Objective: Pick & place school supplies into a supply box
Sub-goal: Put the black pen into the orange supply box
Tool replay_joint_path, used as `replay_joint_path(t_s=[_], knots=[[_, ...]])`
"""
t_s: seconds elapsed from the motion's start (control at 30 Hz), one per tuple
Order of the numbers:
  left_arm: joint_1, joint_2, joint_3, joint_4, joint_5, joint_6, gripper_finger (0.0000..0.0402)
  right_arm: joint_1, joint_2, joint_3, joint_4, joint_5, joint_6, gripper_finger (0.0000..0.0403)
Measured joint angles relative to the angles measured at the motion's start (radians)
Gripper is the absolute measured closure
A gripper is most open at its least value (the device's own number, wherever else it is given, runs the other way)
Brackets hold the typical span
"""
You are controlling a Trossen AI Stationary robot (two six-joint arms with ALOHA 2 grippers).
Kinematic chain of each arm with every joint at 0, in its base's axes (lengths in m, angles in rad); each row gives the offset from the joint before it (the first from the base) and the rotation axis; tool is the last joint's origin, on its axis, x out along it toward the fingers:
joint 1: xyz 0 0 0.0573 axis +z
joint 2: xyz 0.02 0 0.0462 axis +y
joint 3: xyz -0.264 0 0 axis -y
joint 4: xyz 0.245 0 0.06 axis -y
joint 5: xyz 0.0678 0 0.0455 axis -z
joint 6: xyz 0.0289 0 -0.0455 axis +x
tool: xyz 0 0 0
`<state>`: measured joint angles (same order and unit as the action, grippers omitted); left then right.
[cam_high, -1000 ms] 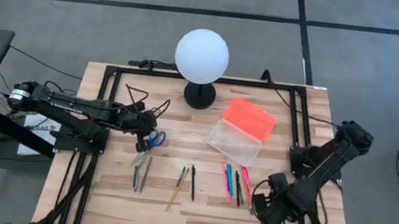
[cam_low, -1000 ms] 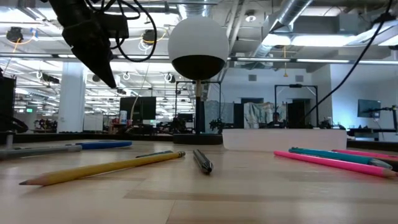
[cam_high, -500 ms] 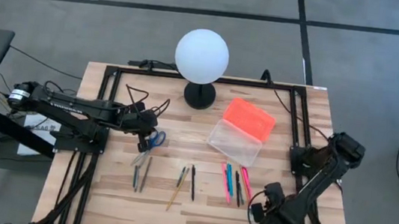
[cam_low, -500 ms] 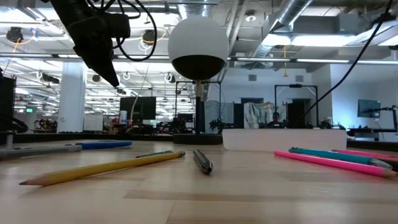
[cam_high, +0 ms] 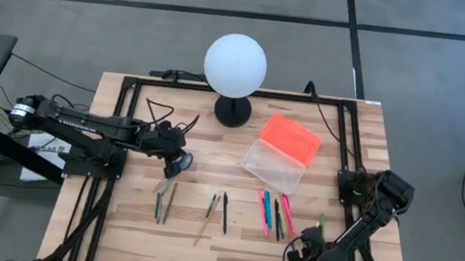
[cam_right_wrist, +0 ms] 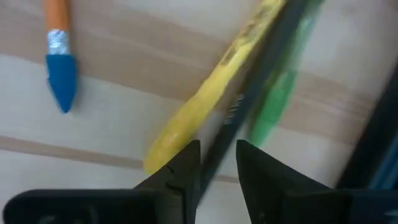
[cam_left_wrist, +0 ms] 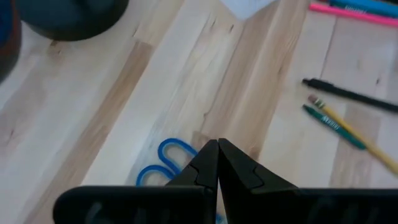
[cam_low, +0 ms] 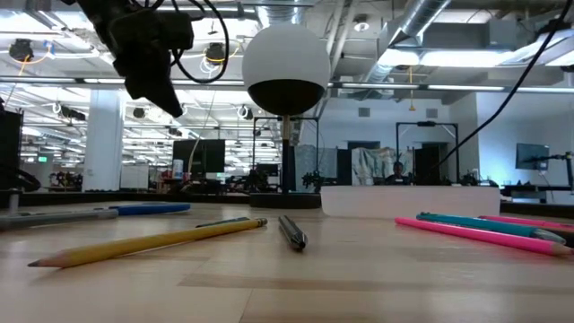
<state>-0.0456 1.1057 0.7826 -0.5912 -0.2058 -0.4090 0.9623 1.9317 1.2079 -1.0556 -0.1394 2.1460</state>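
The clear plastic box with its orange lid [cam_high: 280,152] sits at two o'clock and looks empty; pens and pencils [cam_high: 221,211] lie around six. The left gripper [cam_left_wrist: 217,163], closed and empty, hovers over blue-handled scissors [cam_left_wrist: 163,165]; the right gripper [cam_right_wrist: 216,163] stands slightly parted around thin markers [cam_right_wrist: 242,93].

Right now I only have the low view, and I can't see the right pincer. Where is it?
Observer: The right pincer is down near the table's front edge, on the right side.
Operator: Open or shut?
Observer: Open. Its wrist view shows a dark pen running into the gap, with a yellow one and a green one on either side.
Operator: And the left pincer?
Observer: The left pincer is shut, above the blue scissors.
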Motion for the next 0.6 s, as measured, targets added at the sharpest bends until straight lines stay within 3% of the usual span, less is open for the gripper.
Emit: replay_joint_path(t_s=[0.6], knots=[[0.0,0.0,0.0,0.018,-0.008,-0.033,0.0401,-0.016,0.018,-0.001,0.066,0.059,-0.024,0.0315]])
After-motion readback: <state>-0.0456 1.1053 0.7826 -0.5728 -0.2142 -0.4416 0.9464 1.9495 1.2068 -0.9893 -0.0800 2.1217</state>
